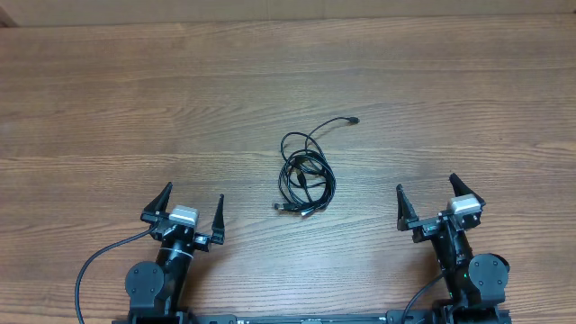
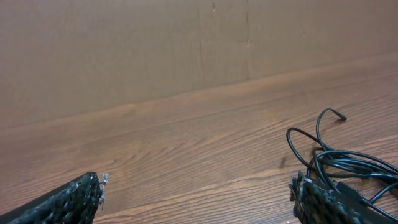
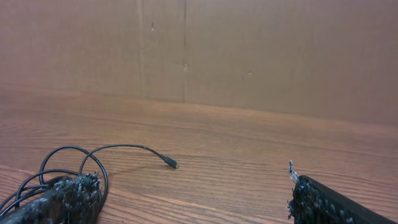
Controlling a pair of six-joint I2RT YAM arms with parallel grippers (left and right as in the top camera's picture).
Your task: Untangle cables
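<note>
The two arms sit at the near edge of the table (image 1: 135,90), one toward each side and well apart. The left gripper (image 1: 193,193) is spread wide, its tips pointing away from the base. It holds nothing, and only wood shows between the fingers. The right gripper (image 1: 427,184) stands the same way, jaws wide and nothing in them.

In the left wrist view the fingers (image 2: 68,202) appear as two dark ridged tips at the bottom corners, and the tangle lies just past the right-hand one. In the right wrist view the tangle lies past the left-hand tip.

Farther out, between the two grippers and a little beyond their tips, lie the cables (image 1: 306,177) — thin black cords coiled into one loose bundle of overlapping loops. The bundle lies flat on the wood and touches neither gripper. Two short ends with small connectors stick out on its near side. From its far side a single strand arcs away to the right and ends in a small plug (image 1: 356,120) — this lies apart from the bundle on the table.

Farthest off, both wrist views show a plain brown wall (image 2: 124,50) rising behind the table, with a vertical seam running down it.
</note>
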